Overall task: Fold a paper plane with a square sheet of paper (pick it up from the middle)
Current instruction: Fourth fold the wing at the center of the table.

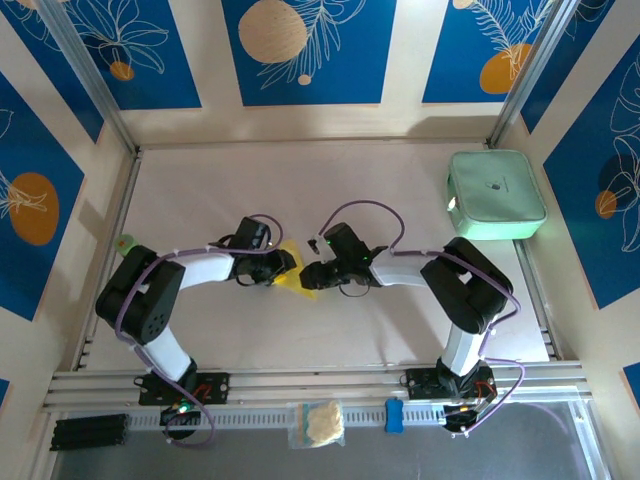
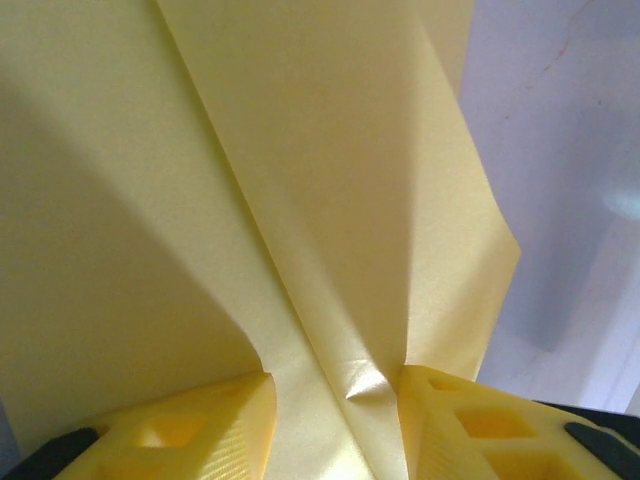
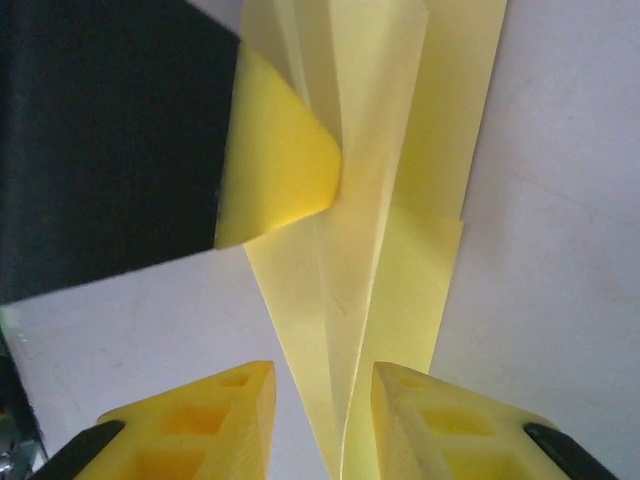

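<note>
Left gripper (image 2: 335, 388) straddles the centre ridge of the small yellow folded paper plane (image 2: 330, 200) at mid-table, between both arms. Right gripper (image 3: 323, 380) has its fingers apart, straddling the plane's end. Logo on the mint-green rounded case (image 1: 497, 195) is unreadable.

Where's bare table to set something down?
Free: tabletop between back wall and left arm; near strip between arm bases. Crowded: centre, left gripper and right gripper at folded yellow paper; far right, mint-green rounded case.
</note>
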### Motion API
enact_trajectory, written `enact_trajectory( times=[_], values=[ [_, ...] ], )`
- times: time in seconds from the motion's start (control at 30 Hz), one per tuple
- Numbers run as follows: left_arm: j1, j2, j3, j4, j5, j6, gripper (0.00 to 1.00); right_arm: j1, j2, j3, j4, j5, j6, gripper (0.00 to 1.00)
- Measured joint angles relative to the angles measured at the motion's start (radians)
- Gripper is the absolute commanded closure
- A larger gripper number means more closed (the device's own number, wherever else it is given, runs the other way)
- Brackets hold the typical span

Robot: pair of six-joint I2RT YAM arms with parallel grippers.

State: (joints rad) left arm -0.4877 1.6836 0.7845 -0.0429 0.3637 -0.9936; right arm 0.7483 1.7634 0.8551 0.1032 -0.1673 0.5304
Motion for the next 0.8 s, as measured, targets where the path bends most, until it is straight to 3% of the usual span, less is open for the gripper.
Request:
enact_trajectory(
  times=[0.27, 0.8],
  values=[
    [0.000, 0.008, 0.015, -0.026, 0.000, -0.004, 0.59, 0.025, 0.000, 0.000, -0.031, 0.072, -0.010, 0.72],
    [0.000, 0.009, 0.021, -0.030, 0.000, -0.021, 0.56, 0.021, 0.021, 0.002, -0.017, 0.057, -0.029, 0.85]
  ],
)
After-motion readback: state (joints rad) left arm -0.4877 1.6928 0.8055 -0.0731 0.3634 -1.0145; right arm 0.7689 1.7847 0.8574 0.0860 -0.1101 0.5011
